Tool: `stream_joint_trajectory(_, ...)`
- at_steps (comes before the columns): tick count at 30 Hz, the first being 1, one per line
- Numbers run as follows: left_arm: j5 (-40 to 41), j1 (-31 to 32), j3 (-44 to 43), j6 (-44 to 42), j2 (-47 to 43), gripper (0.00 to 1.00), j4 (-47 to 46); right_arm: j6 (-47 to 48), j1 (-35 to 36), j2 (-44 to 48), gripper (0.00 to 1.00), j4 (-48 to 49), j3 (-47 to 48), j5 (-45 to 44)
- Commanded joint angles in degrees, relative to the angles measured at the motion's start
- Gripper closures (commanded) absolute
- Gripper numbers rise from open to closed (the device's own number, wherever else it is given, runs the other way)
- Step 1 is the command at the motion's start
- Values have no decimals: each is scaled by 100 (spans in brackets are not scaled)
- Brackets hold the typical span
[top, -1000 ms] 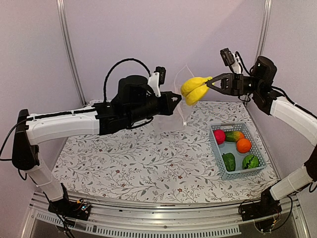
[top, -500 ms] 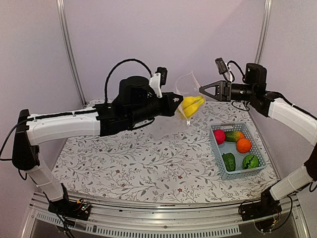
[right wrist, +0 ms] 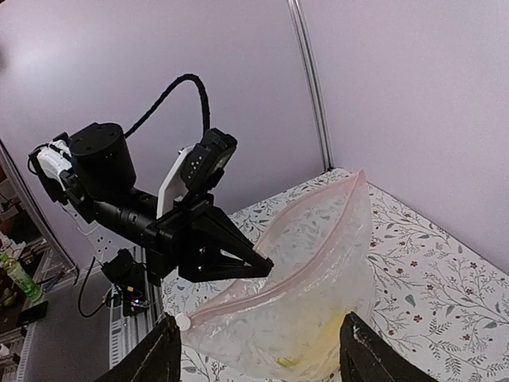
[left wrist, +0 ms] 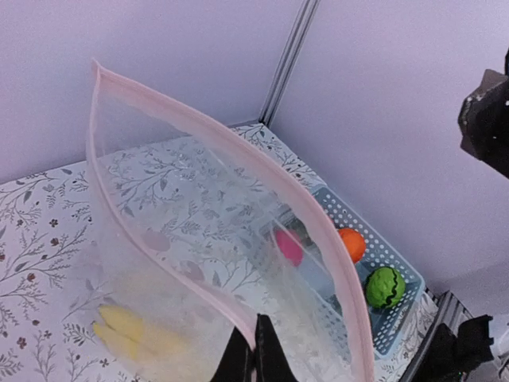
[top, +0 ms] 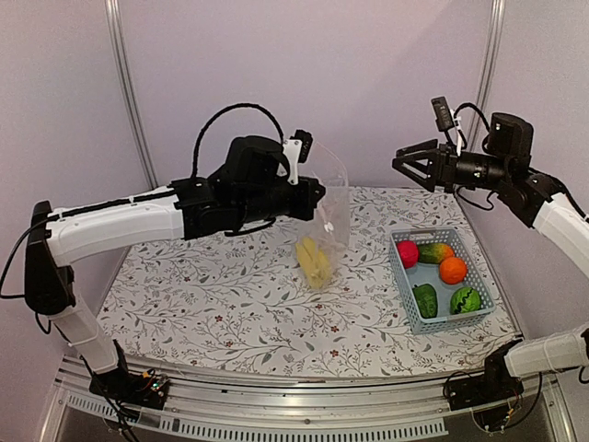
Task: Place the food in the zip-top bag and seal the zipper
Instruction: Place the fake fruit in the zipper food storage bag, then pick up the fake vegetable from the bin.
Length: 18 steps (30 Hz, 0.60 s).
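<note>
My left gripper (top: pixel 317 194) is shut on the near lip of the clear zip-top bag (top: pixel 333 210) and holds it up with its mouth open. The pale pink zipper (left wrist: pixel 199 135) runs along both lips. Yellow bananas (top: pixel 315 261) lie at the bag's bottom, which rests on the table. In the left wrist view the fingertips (left wrist: pixel 256 326) pinch the strip. My right gripper (top: pixel 403 167) hangs open and empty in the air to the right of the bag. The apple (top: pixel 407 253), mango (top: pixel 435 251), orange (top: pixel 452 270), dark green piece (top: pixel 425 300) and striped green ball (top: pixel 466 299) sit in the basket.
The light blue lattice basket (top: pixel 444 319) stands at the table's right side, below my right arm. A leaf-patterned cloth (top: pixel 230 304) covers the table. Metal posts rise at the back corners, close to the walls.
My right gripper opened and let go of the bananas, which dropped to the bottom of the bag. It then drew back to the right. The bag sagged lower under the weight.
</note>
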<state>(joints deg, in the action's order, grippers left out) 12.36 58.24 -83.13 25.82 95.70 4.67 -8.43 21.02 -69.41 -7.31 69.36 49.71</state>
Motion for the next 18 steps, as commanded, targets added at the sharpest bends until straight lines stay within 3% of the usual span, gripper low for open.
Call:
stream_joint_trajectory(1, 539, -286, -662, -1094, -248, 100, 1892, 825, -203, 480, 33, -641, -361, -796)
stream_joint_trajectory(7, 2256, -447, -1074, -2286, -507, 100, 3674, 1562, -508, 695, 32, -947, -843, -1405)
stream_joint_trajectory(10, 2885, -449, -1034, -2878, -713, 100, 3963, 1837, -632, 735, 32, -992, -1056, -1646)
stream_joint_trajectory(14, 2442, -440, -839, -3167, -790, 100, 3745, 1960, -977, 671, 32, -897, -1355, -1628)
stream_joint_trajectory(18, 1239, -445, -265, -3216, -576, 100, 2859, 2050, -1217, 622, 33, -635, -1743, -1553)
